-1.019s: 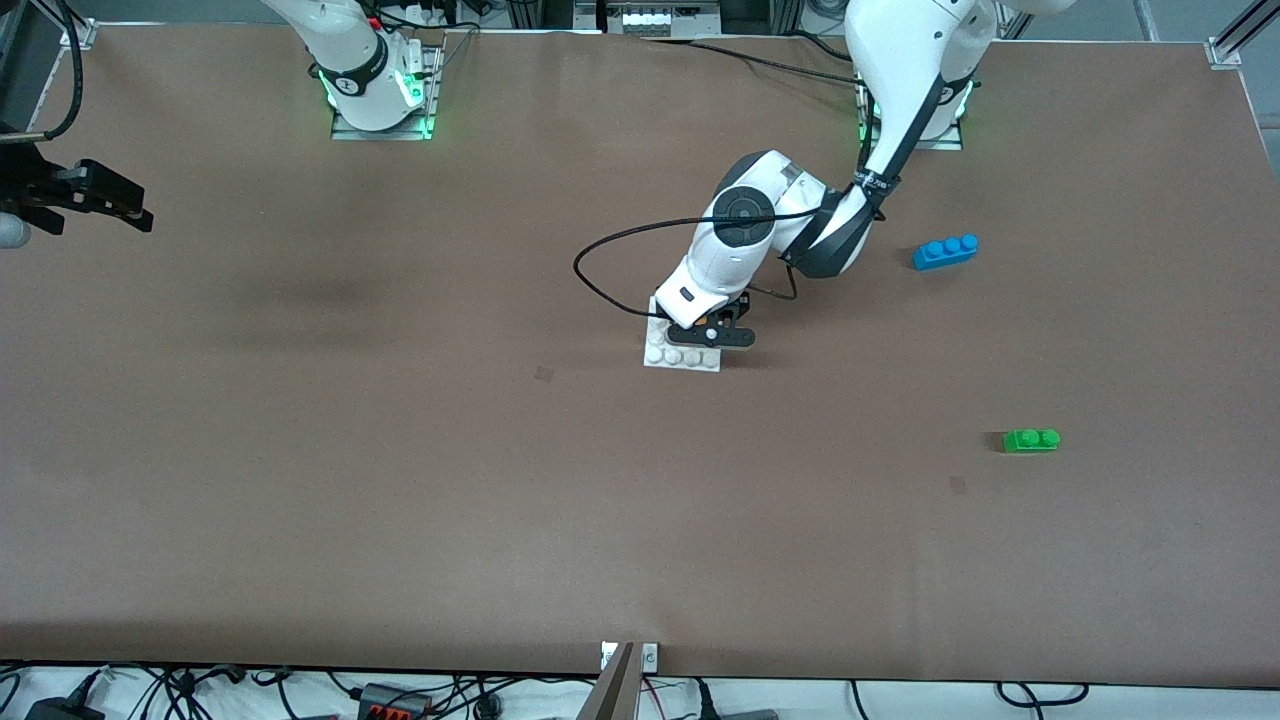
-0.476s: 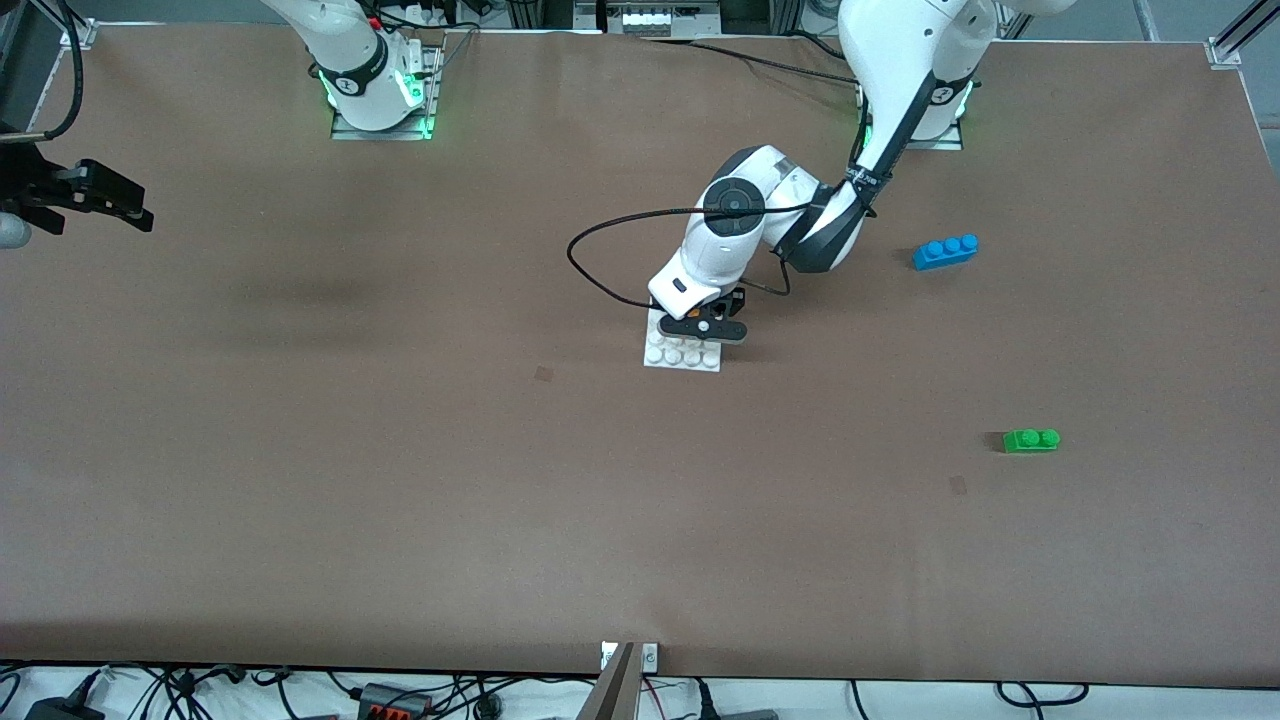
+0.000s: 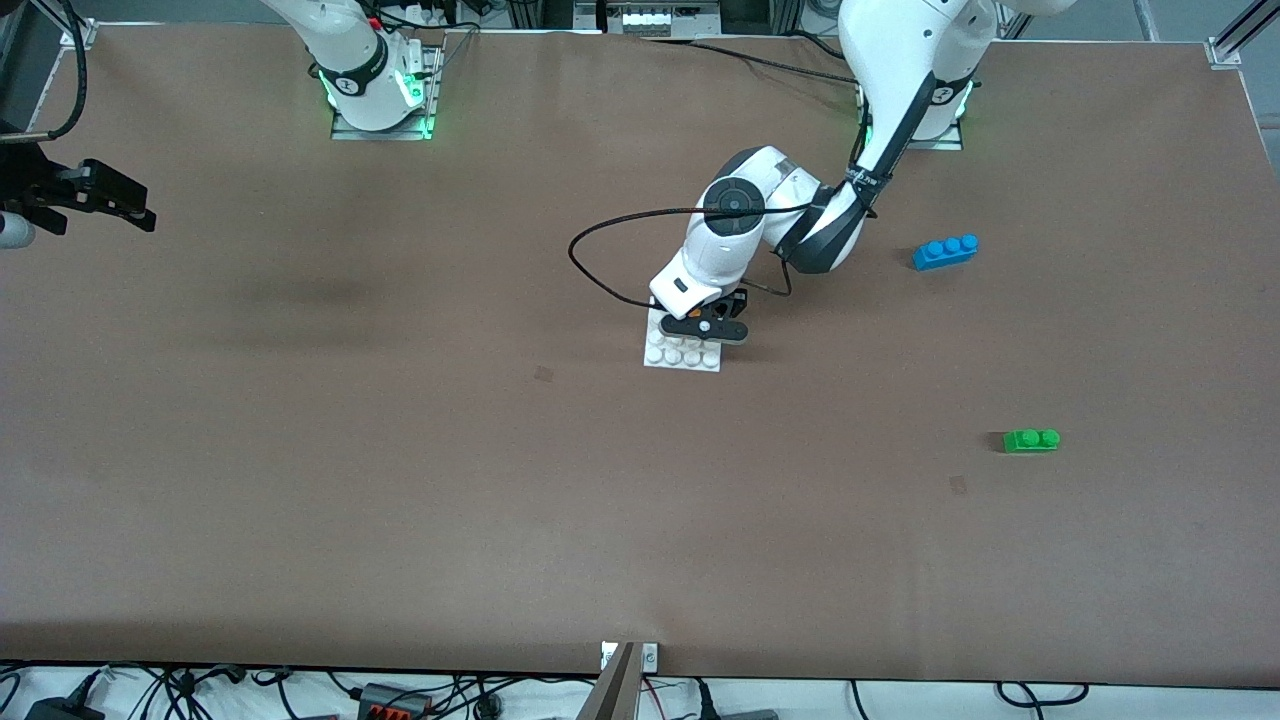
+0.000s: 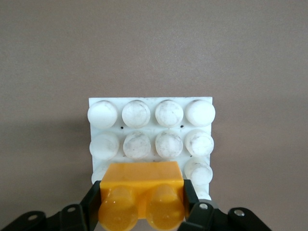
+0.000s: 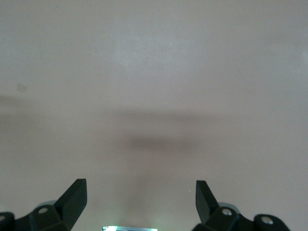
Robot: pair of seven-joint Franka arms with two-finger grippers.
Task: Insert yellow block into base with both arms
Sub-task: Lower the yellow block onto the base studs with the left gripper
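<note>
the left gripper (image 3: 706,325) sits low over the white base (image 3: 660,352), clamped on the yellow block (image 4: 143,195); together with the left arm's wrist and its looping black cable (image 3: 590,275) it blocks any approach to the base from the robots' end. the base's two stud rows nearest the front camera are uncovered, and bare table surrounds them. the blue brick (image 3: 945,250) and green brick (image 3: 1031,440) lie well apart from the base, toward the left arm's end. the right gripper (image 3: 95,198) waits with fingers spread over the table edge at the right arm's end, leaving the wide stretch between it and the base open.
</note>
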